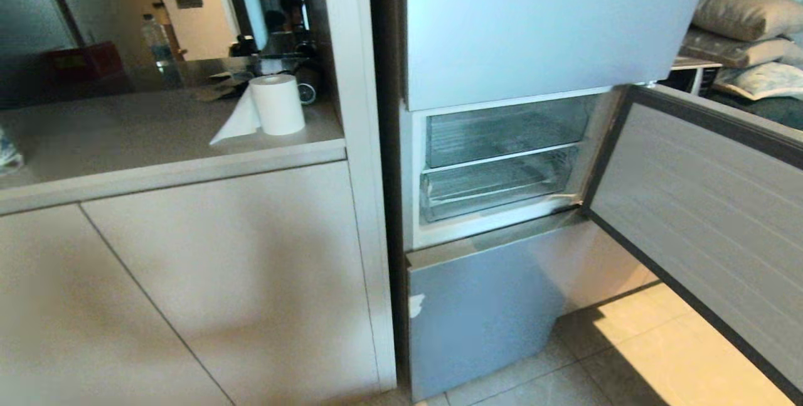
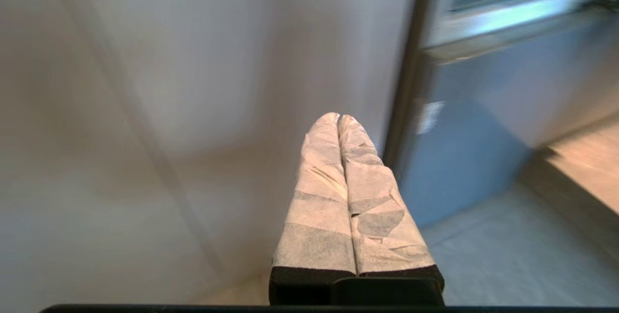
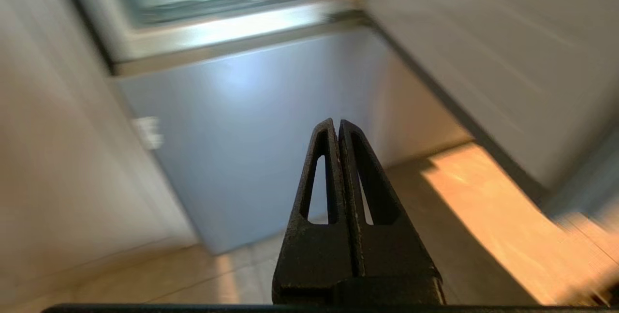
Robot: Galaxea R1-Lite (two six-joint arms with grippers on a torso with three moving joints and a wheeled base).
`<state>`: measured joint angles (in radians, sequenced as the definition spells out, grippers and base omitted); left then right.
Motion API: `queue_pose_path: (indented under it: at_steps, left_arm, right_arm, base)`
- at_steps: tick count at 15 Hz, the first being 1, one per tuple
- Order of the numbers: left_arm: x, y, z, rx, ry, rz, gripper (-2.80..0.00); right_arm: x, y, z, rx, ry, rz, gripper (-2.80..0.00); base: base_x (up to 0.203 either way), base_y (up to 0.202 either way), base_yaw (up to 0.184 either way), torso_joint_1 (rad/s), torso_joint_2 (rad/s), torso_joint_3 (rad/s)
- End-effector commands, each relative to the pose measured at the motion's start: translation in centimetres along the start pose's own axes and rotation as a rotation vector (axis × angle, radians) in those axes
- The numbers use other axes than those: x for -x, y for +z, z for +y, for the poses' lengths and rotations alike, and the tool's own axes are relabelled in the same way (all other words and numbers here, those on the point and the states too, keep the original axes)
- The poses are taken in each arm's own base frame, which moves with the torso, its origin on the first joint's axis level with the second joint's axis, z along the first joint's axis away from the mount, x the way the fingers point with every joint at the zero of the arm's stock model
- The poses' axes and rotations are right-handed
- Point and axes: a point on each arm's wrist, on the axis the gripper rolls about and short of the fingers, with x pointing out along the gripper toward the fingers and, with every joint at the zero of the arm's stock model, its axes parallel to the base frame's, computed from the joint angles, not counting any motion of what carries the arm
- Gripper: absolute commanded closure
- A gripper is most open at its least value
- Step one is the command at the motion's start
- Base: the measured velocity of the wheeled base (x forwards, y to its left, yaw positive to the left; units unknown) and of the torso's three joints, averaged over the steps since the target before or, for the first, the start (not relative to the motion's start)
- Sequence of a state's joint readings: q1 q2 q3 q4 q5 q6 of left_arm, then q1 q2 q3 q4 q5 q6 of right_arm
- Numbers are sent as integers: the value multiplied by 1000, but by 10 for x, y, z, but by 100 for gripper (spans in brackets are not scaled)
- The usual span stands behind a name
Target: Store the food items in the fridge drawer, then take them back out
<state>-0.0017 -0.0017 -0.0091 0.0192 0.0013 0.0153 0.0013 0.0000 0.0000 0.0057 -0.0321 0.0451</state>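
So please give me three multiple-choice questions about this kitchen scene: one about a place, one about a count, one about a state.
1. Where does the paper towel roll stand?
A. on the counter left of the fridge
B. on the floor
C. inside the fridge

2. How many clear drawers show in the open fridge compartment?
A. none
B. two
C. five

3. How are both tools?
A. wide open
B. holding fruit
C. shut and empty

Answers:
1 A, the roll stands upright on the beige counter.
2 B, an upper drawer and a lower drawer are stacked behind the open door.
3 C, the left tool and the right tool have their fingers pressed together with nothing between.
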Motion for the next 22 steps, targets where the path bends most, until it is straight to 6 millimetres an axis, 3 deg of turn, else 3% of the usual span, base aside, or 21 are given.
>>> queue_pose_path:
  at_steps: [1,8,10,12,14,16,19,22]
  left_arm:
    - [0,0,0,0,0,2,0]
    - [0,0,0,0,0,2,0]
    - [0,0,0,0,0,2,0]
    - [0,0,0,0,0,2,0]
    - [0,0,0,0,0,2,0]
    - [0,0,0,0,0,2,0]
    - [0,0,0,0,0,2,0]
    - [0,0,0,0,0,2,0]
  right_arm:
    - [0,0,0,1,0,2,0]
    - [0,1,0,14,-1,1,0]
    - [1,10,0,7,-10,20,0]
    - [-4,36,1,-47,-42,95,0]
    - [-32,64,2,-117,-116,263,0]
    - [-77,79,3,-175,-203,422,0]
    - [-157,75,-8,-235,-397,551,0]
    - [-228,63,-38,-275,-616,475,0]
  base:
    - [2,-5,178,7,-2,7]
    - [0,-5,132,1,3,3]
    - [0,0,0,0,0,0]
    - [0,0,0,0,0,0]
    - [0,0,0,0,0,0]
    - [0,0,0,0,0,0]
    - [0,0,0,0,0,0]
    - [0,0,0,0,0,0]
